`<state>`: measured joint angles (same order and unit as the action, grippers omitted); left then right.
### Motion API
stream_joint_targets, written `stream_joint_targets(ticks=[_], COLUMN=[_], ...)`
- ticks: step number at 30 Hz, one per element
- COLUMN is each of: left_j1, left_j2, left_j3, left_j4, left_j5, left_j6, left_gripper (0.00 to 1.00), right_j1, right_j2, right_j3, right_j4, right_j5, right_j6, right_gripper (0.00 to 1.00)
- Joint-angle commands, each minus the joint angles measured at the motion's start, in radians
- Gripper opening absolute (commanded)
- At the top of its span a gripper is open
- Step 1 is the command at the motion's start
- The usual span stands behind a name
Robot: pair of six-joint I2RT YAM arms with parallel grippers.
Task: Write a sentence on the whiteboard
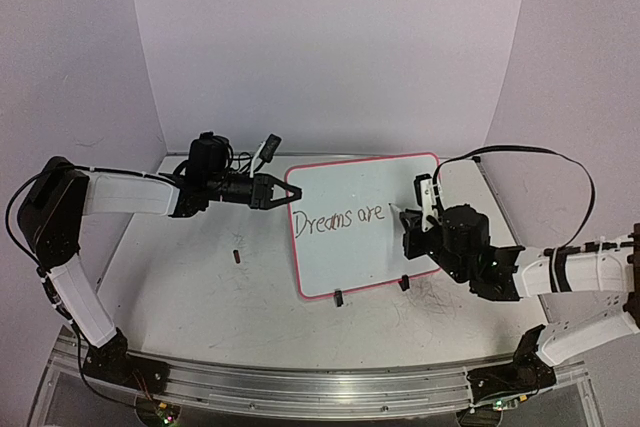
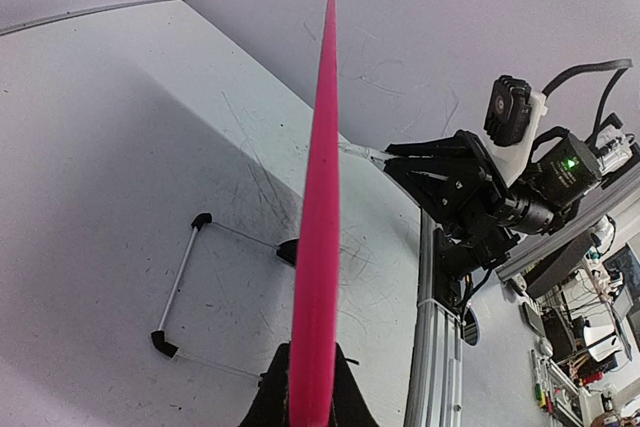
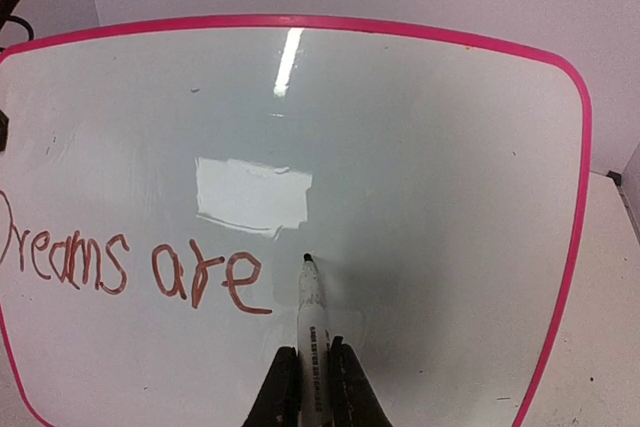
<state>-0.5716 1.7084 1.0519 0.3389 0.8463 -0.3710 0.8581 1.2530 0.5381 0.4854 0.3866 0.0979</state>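
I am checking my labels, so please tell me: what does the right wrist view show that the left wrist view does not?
Only right wrist: the red handwritten words "Dreams are" on the face of the small white pink-rimmed whiteboard. Only left wrist: that board edge-on, and a thin wire frame with black feet. Both: the pink rim and the right gripper with its white marker pen.

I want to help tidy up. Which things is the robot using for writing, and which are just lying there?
Using:
- whiteboard, its edge gripped by the left hand
- written words
- marker in the right hand

Lying about:
- small dark piece on the table
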Motion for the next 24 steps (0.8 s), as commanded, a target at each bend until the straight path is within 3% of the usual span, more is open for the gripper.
stream_joint_targets(ticks=[1, 24], left_j1=[-0.002, -0.002], left_j2=[-0.033, -0.036], left_j3=[0.010, 0.010], left_j4=[-0.037, -0.037], left_j5=[-0.041, -0.042], left_j6=[0.018, 0.018], left_gripper=[0.00, 0.00], right_j1=[-0.006, 0.004], right_j2=[0.006, -0.074], right_j3=[0.041, -0.035], right_j4=[-0.036, -0.154], right_j5=[0.037, -0.044], right_j6=[0.022, 0.150], right_gripper=[0.00, 0.00])
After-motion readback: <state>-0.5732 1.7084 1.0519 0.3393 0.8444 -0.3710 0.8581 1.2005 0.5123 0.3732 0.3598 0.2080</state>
